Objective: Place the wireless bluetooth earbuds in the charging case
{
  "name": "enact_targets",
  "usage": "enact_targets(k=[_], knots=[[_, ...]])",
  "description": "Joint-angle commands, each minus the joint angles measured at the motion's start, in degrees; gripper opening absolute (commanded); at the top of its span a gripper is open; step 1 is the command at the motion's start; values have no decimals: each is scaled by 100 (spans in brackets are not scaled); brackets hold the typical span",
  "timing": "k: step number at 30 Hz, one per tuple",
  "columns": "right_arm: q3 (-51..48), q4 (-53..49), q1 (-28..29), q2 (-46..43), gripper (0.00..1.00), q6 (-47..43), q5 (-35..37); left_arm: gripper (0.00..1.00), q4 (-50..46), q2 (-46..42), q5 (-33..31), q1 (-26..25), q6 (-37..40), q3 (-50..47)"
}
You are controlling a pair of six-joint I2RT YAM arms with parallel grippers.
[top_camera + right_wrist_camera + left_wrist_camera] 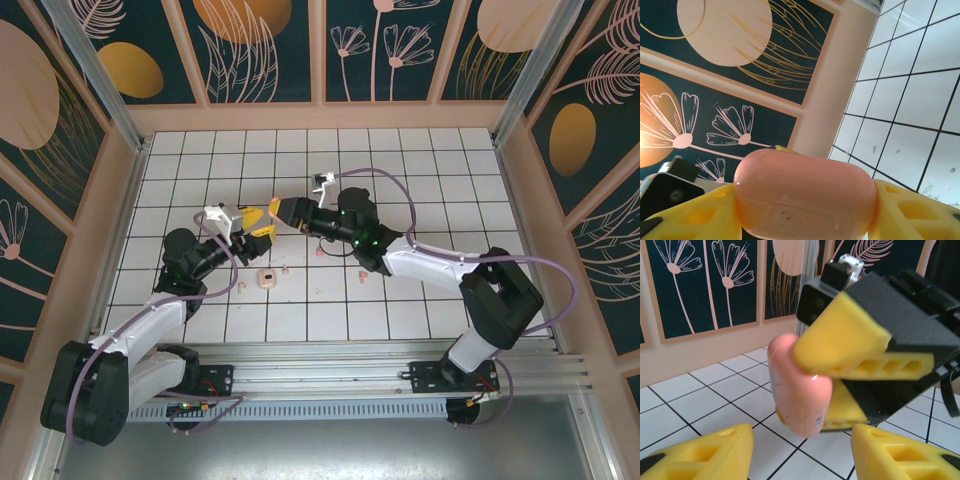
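Note:
A closed coral-pink charging case [805, 192] sits pinched between the yellow fingers of my right gripper [805, 220], held above the tiles near the middle of the floor [275, 209]. From the left wrist the same case [800, 390] hangs just beyond my left gripper [800, 457], whose yellow fingertips [700, 455] stand apart with nothing between them. In the top view the left gripper [258, 222] faces the right gripper [283, 212] closely. Tiny pale earbuds lie on the tiles: one [320, 253] under the right arm, another [362, 271] further right.
A second small pink and cream case [266, 278] lies on the tiles in front of the left arm, with a tiny bud [286, 268] beside it. Wooden walls [320, 115] with dark flower panels fence the tiled floor [420, 170] on three sides.

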Motion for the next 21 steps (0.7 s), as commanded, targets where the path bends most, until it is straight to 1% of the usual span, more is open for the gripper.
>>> enact_targets(k=[1,6,8,10,13,15,19,21], knots=[[239,369,84,128,55,94,-97,51,384,-89,115,-33,70,-9],[344,385,154,203,55,85,-119,42,339,-148,-73,-31,10,27],[375,372,184,205,55,75,-110,42,330,-160,-131,-35,-8,26],[381,370,191,213,55,78,-110,45,339,-143,-154,-30,-10,25],[392,376,218,217,55,84,-119,46,324,-127,-154,-31,-37,33],[417,369,242,230,55,76,-135,46,322,-120,-172,-32,-52,32],[422,365,276,253,55,72,-154,40,197,-125,-373,-33,-137,84],[415,367,295,266,54,74,-154,40,208,-127,-406,-34,-189,92]])
